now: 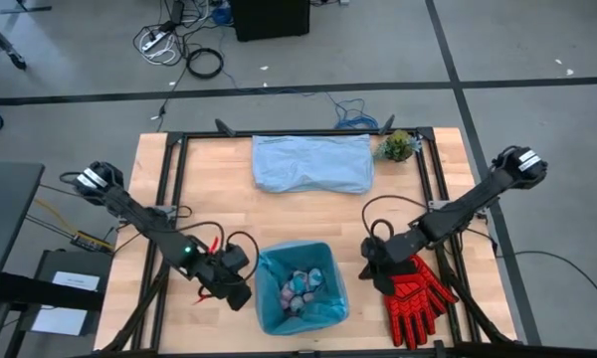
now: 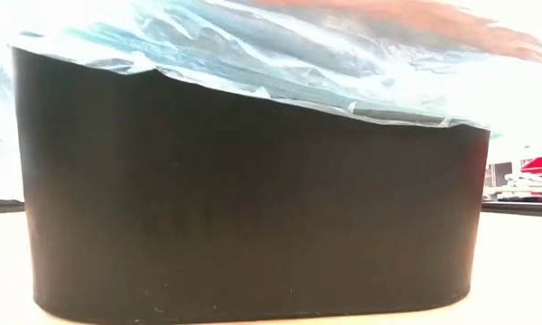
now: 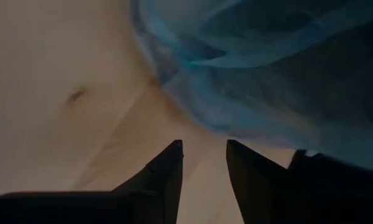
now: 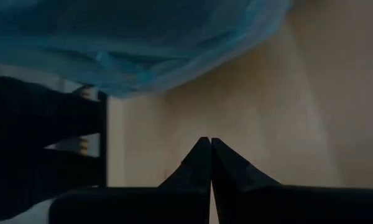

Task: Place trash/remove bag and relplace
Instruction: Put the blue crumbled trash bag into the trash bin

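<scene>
High view, bin as landmark: black bin (image 1: 300, 288) at table's near edge, bag (image 1: 323, 308) lining it, rim draped over bin wall. Trash (image 1: 300, 286) sits inside bag, pink, blue, white wads. Left gripper (image 1: 241, 295) just beside bin's left wall, jaws apart, empty, tips near bag's overhang. Right gripper (image 1: 370, 270) right of bin, apart from it, jaws together, holding nothing. Red gloves (image 1: 418, 295) under right gripper. Pale bag (image 1: 312, 162) far behind bin. Judgement: bag thin, soft, slippery, tears easily; load light. Pinch gathered rim folds, not the smooth wall.
</scene>
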